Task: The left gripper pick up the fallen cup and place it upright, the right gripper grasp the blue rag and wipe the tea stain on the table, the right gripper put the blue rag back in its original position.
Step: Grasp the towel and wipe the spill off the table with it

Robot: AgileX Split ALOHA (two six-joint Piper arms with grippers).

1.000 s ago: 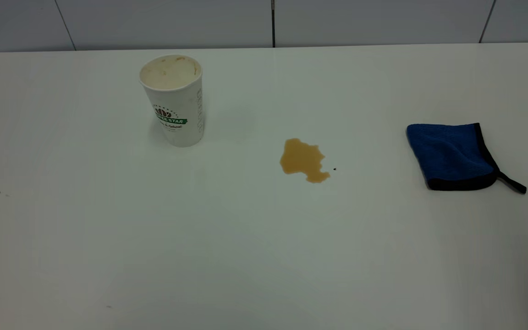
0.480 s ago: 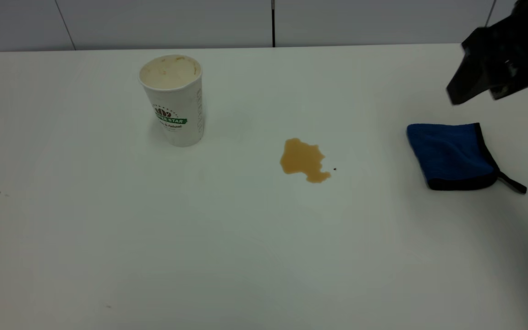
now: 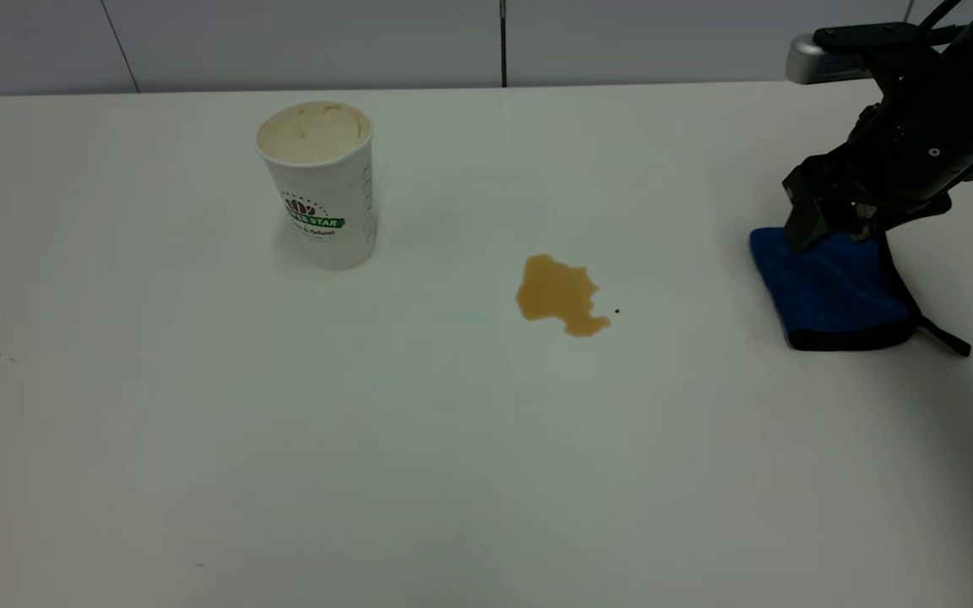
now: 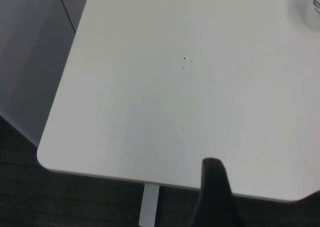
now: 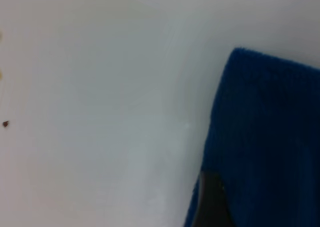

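While the cup (image 3: 319, 181) stands upright on the white table (image 3: 419, 456), the right gripper (image 3: 824, 226) hangs low over the far edge of the blue rag (image 3: 833, 291).

Pale grey wall panels with dark seams run behind the table, and dark floor shows past its rounded corner in the left wrist view. Amber, the tea stain (image 3: 561, 295) sits unwiped near the middle, well apart from cup and rag, a tiny dark speck (image 3: 616, 311) just beside it. The right gripper's fingers are spread, but from where I stand I cannot tell whether they touch the cloth. Only one dark finger (image 4: 215, 197) of the left gripper shows, over the table's near edge.
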